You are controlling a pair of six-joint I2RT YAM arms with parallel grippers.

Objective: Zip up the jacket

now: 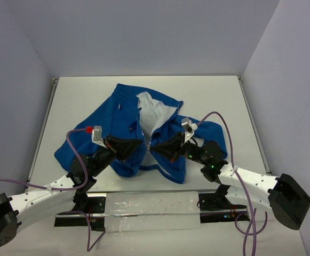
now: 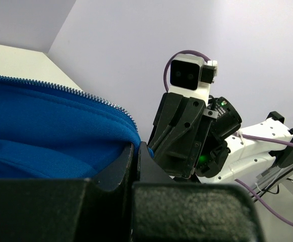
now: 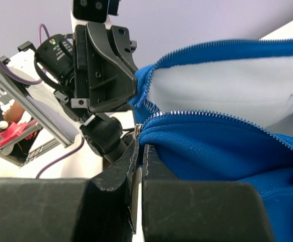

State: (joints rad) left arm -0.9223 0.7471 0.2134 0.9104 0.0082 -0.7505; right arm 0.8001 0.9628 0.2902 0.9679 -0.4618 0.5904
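The jacket (image 1: 105,120) lies rumpled in the middle of the table (image 1: 213,90), collar end toward 12 o'clock and hem toward 6, its front open in a narrow wedge that shows the white lining (image 1: 156,111). At the foot of that wedge, about 6 o'clock on the garment, the two front edges are lifted and drawn close. The left gripper (image 1: 140,143), reaching in from 8 o'clock, has its jaws pressed together on a fold of blue cloth at its panel's corner. The right gripper (image 1: 152,149), coming from 4 o'clock, is likewise clamped on the other panel's hem, right at the row of zipper teeth (image 3: 212,119). The fingertips sit just beside each other, almost nose to nose. I cannot make out the slider or the pin in any view, so the mating of the two ends is likely the step in hand, and it is the fragile one. Both holds are thin pinches near the edge, so a sideways pull could let soft cloth slide out. With so little room between the grippers, a small misjudged approach could knock them together or fold the hem over the teeth, blocking the join.
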